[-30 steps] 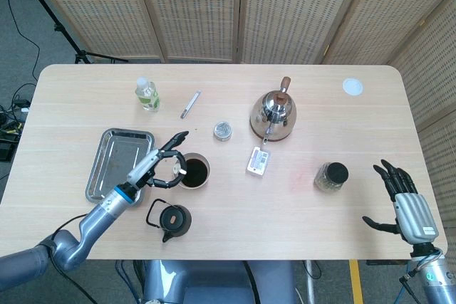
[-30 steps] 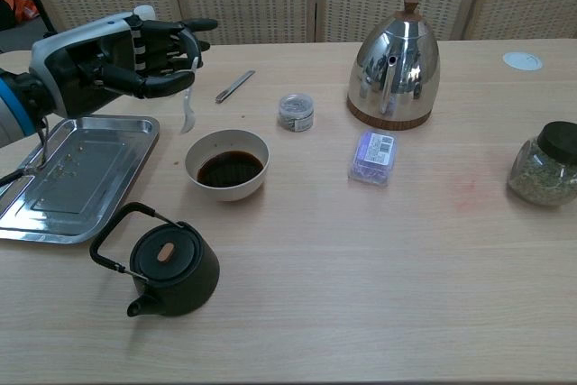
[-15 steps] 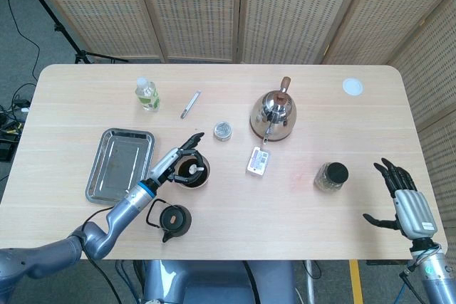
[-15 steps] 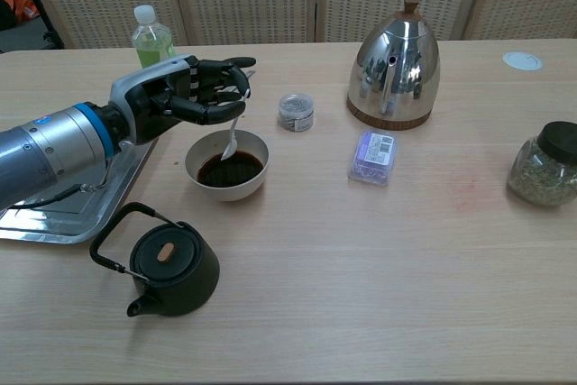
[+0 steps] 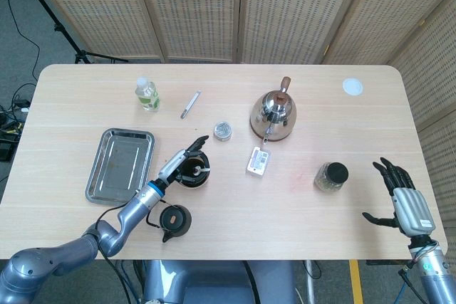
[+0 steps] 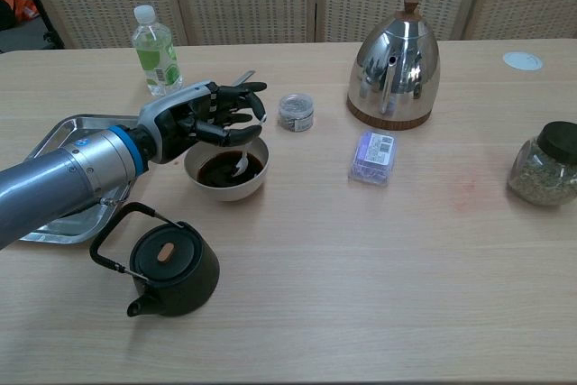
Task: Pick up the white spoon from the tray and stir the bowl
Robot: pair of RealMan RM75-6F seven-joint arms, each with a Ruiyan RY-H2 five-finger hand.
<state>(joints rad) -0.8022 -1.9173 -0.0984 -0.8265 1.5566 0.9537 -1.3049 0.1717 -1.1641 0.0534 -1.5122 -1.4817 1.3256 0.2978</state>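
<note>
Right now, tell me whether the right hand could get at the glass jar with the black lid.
Probably yes. The right hand hangs open over the table's front right corner, and the glass jar stands to its left with only bare tabletop between them. Nothing blocks the way.

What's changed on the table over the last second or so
The left robot hand, holding the white spoon throughout, moved from beside the tray to over the bowl and lowered the spoon's tip into the dark liquid. The right robot hand stayed open at the table's edge. Black teapot and steel kettle haven't moved.
</note>
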